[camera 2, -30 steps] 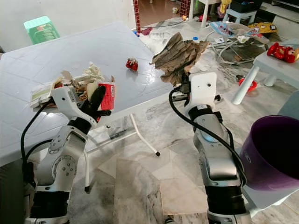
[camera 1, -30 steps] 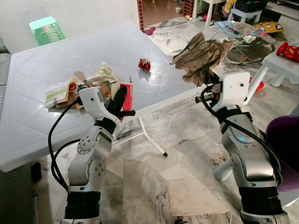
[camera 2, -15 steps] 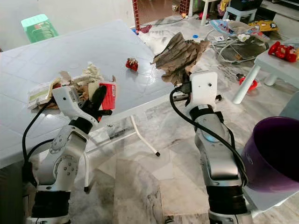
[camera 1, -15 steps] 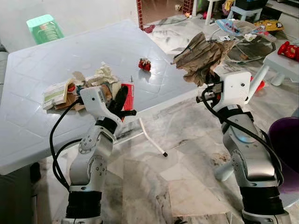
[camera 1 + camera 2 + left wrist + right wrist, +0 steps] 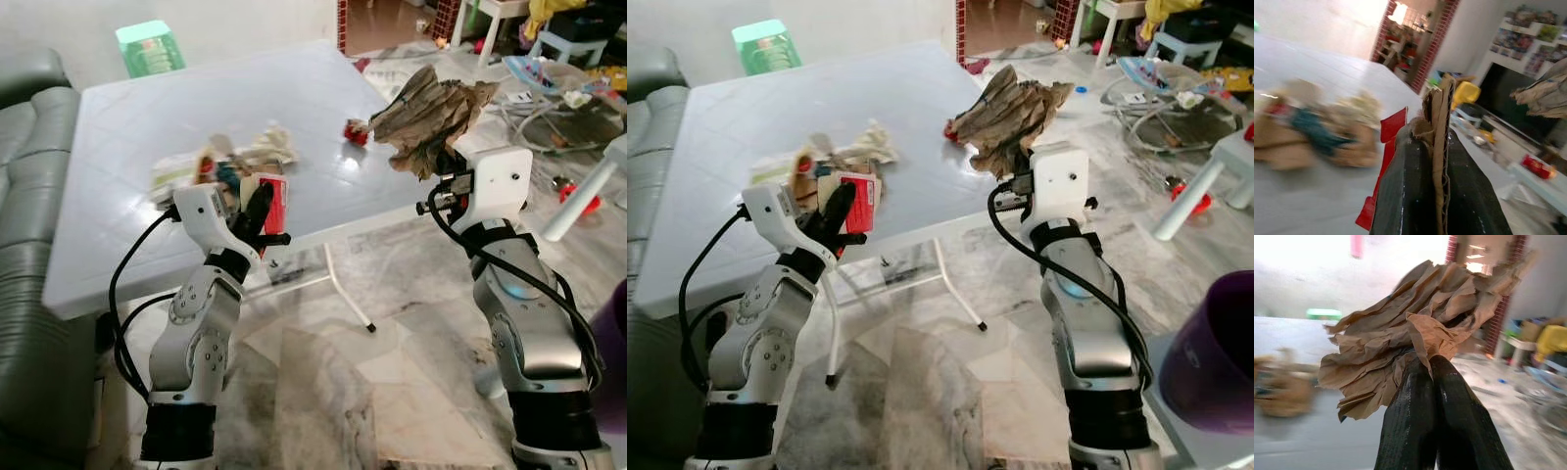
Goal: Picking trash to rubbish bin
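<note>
Paper wad (image 5: pixel 427 105) over table edge (image 5: pixel 343 227), open floor (image 5: pixel 392 333) below

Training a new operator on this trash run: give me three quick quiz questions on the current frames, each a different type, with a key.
1. True or false: the right gripper is shut on the crumpled brown paper.
2. What does the left gripper pinch? A) red toy B) corrugated cardboard piece C) green stool
3. Fill in: the purple bin stands on the robot's ____ side.

Key: 1 true; 2 B; 3 right.
</note>
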Tool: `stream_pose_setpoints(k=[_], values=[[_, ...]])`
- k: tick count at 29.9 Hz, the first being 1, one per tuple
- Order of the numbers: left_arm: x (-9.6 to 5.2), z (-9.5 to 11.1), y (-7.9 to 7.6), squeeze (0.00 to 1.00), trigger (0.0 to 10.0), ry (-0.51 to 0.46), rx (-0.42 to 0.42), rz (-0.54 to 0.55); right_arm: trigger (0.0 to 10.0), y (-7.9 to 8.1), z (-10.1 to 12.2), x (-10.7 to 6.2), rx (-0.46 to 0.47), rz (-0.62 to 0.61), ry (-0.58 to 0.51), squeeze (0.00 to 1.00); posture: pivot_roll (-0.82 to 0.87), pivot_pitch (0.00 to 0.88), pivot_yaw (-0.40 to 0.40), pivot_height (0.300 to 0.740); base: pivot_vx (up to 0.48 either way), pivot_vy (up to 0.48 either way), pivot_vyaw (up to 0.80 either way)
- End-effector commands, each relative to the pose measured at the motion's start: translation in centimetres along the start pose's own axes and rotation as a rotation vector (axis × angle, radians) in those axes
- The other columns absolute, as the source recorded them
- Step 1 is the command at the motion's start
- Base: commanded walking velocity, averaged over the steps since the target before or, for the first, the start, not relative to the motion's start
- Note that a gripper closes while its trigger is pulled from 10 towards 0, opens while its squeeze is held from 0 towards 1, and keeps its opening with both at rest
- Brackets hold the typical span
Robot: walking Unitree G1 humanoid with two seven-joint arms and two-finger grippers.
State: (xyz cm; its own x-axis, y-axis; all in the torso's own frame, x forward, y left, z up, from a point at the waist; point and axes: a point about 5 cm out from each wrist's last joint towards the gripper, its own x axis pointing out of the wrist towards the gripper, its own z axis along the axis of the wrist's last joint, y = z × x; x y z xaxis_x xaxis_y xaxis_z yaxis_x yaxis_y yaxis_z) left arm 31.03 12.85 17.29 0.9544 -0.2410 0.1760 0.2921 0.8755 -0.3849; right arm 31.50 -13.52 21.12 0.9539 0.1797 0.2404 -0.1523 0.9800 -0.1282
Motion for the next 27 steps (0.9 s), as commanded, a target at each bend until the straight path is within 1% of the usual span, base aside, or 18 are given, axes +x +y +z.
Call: stream_pose_setpoints(k=[1,4,5,6,12,16,27], values=[[0.26,0.20,-0.35,0.00,6.4,-0.003,0.009,-0.013,10.0,-0.61,0.26,-0.12,-0.007,-0.021,-0.012,0.00,-0.07,0.073,0.071,0.740,0.000,0.435,0.00],[0.28,0.22,-0.32,0.00,6.4,-0.003,0.011,-0.013,10.0,-0.61,0.24,-0.10,-0.006,-0.021,-0.011,0.00,-0.07,0.072,0.070,0.740,0.000,0.465,0.00],[0.27,0.22,-0.32,0.00,6.8,-0.003,0.011,-0.012,10.0,-0.61,0.24,-0.09,-0.006,-0.021,-0.012,0.00,-0.07,0.072,0.070,0.740,0.000,0.398,0.00],[0.27,0.22,-0.32,0.00,6.9,-0.003,0.011,-0.012,10.0,-0.62,0.25,-0.08,-0.006,-0.021,-0.013,0.00,-0.07,0.071,0.071,0.740,0.000,0.356,0.00],[0.26,0.30,-0.36,0.00,7.3,-0.005,0.017,-0.016,10.0,-0.67,0.27,-0.03,-0.003,-0.031,-0.013,0.00,-0.07,0.070,0.074,0.740,0.000,0.000,0.00],[0.28,0.32,-0.40,0.00,7.7,-0.008,0.017,-0.018,10.0,-0.75,0.09,-0.03,-0.007,-0.038,0.003,0.00,-0.07,0.071,0.074,0.740,0.000,0.000,-0.50],[0.32,0.35,-0.52,0.00,8.0,-0.009,0.018,-0.025,10.0,-0.81,0.00,0.03,-0.004,-0.042,0.008,0.00,-0.07,0.072,0.074,0.740,0.000,0.000,-0.77]])
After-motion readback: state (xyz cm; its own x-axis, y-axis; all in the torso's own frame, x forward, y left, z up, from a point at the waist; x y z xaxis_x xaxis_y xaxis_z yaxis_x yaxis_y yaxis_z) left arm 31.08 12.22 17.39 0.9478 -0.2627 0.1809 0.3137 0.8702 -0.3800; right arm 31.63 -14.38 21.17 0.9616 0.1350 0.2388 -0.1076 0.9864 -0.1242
